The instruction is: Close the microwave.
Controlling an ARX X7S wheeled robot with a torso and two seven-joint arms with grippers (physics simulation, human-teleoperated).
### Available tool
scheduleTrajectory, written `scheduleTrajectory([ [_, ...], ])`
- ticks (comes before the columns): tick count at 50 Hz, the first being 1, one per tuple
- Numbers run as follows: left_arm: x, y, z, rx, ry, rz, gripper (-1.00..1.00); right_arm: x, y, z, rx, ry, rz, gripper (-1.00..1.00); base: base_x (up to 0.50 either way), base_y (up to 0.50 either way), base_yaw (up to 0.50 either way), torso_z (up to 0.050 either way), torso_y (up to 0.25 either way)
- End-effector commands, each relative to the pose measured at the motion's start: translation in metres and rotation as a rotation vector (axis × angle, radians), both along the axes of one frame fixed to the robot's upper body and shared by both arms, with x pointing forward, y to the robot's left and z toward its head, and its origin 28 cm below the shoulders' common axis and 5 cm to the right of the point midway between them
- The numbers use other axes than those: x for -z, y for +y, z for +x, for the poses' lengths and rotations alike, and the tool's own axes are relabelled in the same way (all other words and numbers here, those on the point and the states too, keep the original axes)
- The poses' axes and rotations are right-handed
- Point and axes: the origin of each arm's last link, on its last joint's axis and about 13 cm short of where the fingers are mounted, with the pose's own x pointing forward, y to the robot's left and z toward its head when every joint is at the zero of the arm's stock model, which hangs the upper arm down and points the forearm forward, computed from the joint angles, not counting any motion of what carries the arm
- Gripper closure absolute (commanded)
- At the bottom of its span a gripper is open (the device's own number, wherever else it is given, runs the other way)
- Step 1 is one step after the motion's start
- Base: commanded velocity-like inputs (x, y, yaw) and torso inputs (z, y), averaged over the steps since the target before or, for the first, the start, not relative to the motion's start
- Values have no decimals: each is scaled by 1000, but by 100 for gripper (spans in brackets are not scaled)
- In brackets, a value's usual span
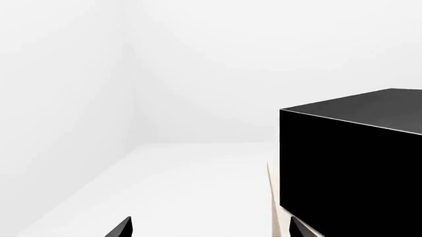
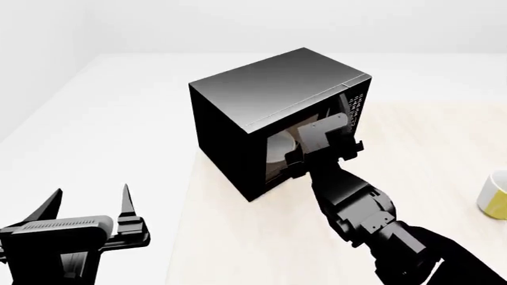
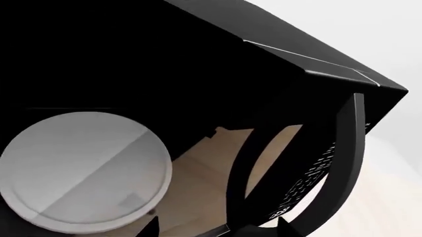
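Pale bench (image 2: 237,237) carrying microwave (image 2: 269,113). Right wrist view showing turntable plate (image 3: 82,170), handle (image 3: 346,163). Right hand (image 2: 325,155) at door, spread indeterminable. Left hand (image 2: 91,205) wide, empty. Mug (image 2: 495,195) well right.

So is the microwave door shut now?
Cannot tell. The right gripper is at the microwave's front; the plate shows in the right wrist view.
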Motion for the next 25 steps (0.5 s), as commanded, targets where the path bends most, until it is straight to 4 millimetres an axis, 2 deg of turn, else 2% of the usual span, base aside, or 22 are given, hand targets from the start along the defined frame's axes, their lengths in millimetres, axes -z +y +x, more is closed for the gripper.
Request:
scheduleTrajectory([
  [1,1,0,1,1,2,1,-100,-8,-15,6,13,-3,5,-100,26,5,14,0,0],
  [5,1,-1,1,1,4,2,-100,-7,-20,-2,34,-24,7,-100,14,3,11,-3,0],
  [25,2,-1,1,5,7,3,-100,-29,-25,-48,15,-110,87,-100,0,0,0,0,0],
])
